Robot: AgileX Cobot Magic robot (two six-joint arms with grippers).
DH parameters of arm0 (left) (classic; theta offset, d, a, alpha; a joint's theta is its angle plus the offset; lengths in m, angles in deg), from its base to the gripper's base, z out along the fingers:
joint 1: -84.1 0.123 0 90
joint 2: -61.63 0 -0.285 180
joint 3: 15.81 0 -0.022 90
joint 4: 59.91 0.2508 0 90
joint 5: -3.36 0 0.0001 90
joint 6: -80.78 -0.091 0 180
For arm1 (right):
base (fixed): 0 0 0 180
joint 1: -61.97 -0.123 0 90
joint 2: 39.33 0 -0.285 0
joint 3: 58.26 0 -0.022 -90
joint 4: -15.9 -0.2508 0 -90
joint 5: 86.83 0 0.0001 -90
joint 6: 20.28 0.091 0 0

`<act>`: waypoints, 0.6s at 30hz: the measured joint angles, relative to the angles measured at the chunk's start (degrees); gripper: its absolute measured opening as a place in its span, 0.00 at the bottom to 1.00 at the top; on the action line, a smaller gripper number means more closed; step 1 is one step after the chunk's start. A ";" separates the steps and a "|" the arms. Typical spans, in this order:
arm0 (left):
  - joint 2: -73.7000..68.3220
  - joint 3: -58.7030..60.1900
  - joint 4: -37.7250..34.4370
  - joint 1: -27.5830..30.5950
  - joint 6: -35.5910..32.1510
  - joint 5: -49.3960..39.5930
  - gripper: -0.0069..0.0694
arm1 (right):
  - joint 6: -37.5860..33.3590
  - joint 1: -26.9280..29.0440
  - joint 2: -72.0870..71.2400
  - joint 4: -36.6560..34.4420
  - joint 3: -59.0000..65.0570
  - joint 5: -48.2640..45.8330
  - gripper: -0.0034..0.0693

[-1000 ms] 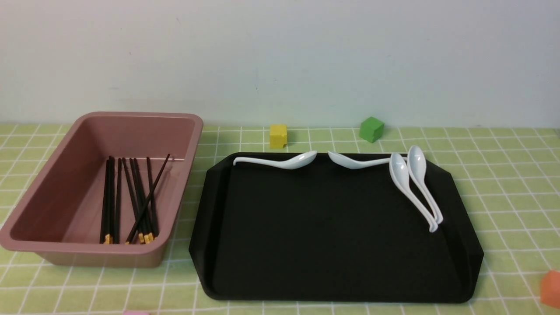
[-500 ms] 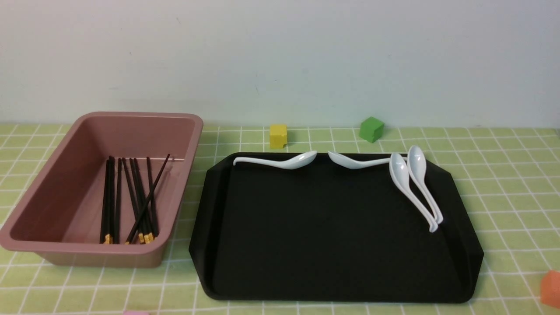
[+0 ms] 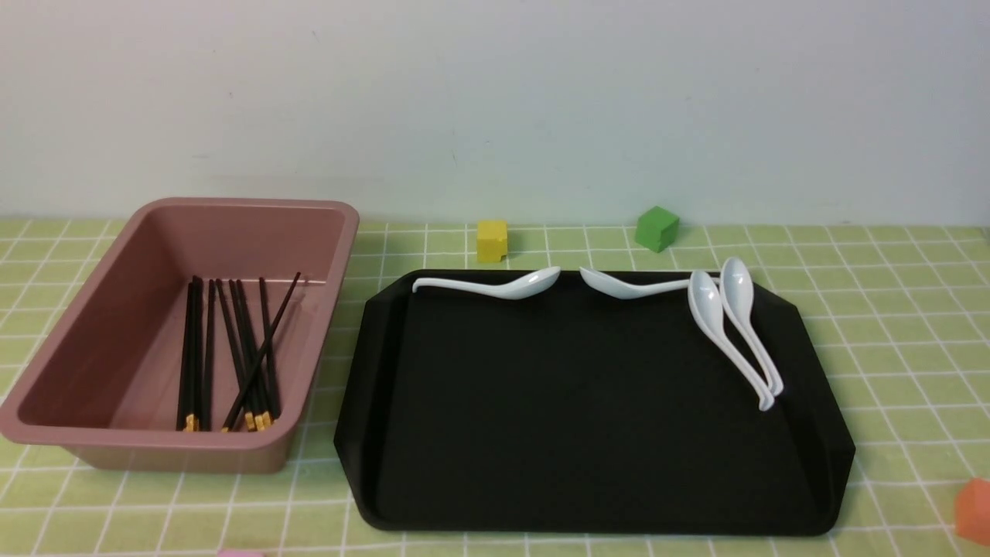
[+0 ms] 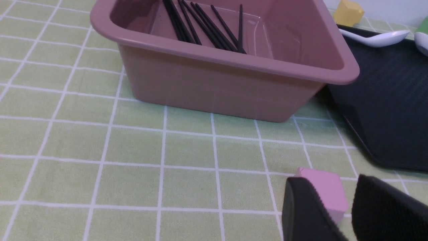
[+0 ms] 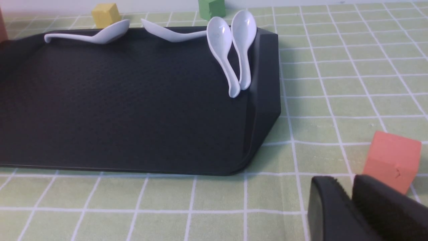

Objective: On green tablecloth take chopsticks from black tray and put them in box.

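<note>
Chopsticks [image 3: 232, 356] all lie bundled in the box [image 3: 108, 441]; black tray [image 3: 588, 433] holds only white spoons [image 3: 735, 333]. Sticks judged light, stiff, slippery; best pinched mid-shaft.

Left gripper [image 4: 337, 207]: low over the green tablecloth [image 4: 100, 147] beside a pink cube [image 4: 326, 190], fingers slightly apart, empty.

Right gripper [image 5: 351, 204]: low near the orange cube [image 5: 393, 160], fingers nearly together, holding nothing.

Front camera faces wall, wrist cameras low, near cloth, all sharing black tray [image 3: 588, 402]

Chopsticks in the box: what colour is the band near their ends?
Yellow-gold, on black chopsticks; front view shows it best.
</note>
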 joint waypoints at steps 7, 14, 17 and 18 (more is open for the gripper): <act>0.00 0.00 0.00 0.00 0.00 0.00 0.40 | 0.00 0.00 0.00 0.00 0.00 0.00 0.24; 0.00 0.00 0.00 0.00 0.00 0.00 0.40 | 0.00 0.00 0.00 0.00 0.00 0.00 0.25; 0.00 0.00 0.00 0.00 0.00 0.00 0.40 | 0.00 0.00 0.00 0.00 0.00 0.00 0.25; 0.00 0.00 0.00 0.00 0.00 0.00 0.40 | 0.00 0.00 0.00 0.00 0.00 0.00 0.25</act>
